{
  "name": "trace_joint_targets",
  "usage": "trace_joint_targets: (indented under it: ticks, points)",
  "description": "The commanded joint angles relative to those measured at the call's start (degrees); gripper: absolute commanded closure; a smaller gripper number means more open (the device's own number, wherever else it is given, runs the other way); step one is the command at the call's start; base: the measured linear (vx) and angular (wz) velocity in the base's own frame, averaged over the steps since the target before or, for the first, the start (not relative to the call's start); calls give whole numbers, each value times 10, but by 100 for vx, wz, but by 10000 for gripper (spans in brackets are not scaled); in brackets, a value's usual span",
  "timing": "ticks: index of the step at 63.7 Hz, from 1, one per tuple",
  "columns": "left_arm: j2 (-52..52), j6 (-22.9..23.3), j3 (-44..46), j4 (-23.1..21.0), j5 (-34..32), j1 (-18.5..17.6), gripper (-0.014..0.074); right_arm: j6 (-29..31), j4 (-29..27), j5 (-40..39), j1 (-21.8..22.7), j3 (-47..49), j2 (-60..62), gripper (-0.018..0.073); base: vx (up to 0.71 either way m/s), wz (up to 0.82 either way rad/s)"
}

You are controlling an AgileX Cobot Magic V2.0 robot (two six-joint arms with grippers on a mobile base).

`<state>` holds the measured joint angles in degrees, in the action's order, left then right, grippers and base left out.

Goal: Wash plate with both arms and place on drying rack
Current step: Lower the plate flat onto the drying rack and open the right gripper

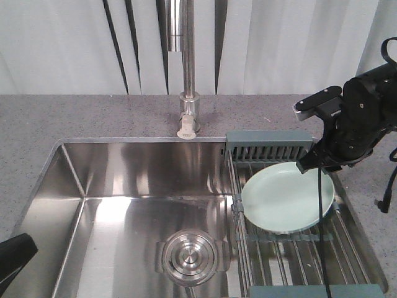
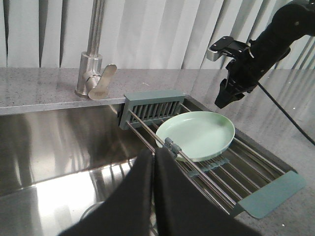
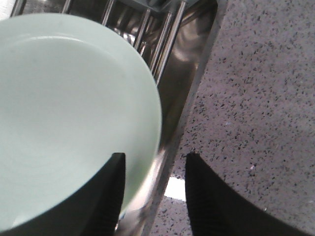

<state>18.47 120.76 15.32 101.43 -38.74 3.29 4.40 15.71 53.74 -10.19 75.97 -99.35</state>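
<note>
Mint-green and round, the low-rimmed plate (image 1: 286,197) lies face up on the thin metal rods of the grey-teal drying rack (image 2: 268,195) spanning the steel sink's (image 1: 124,186) right end, where water can drip through. Above its far edge hangs the black right gripper (image 3: 155,184), fingers spread and empty, apparently straddling the rim. High above the sink's near left corner, the black left gripper (image 2: 153,167) has its fingers pressed together, holding nothing.

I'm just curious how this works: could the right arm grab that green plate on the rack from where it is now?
Probably yes. The right gripper hangs open just over the plate's rim, one finger already above it, and nothing lies between them on the drying rack.
</note>
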Motion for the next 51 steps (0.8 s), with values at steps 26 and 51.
trace_joint_targets:
  ticks: [26,51]
  points:
    - [6,4,14,-11,10,-4,603,32,-69,-37,4,17,177,426,0,0]
    - [6,4,16,-46,16,-4,603,163,-294,52,4,15,438,568,0,0]
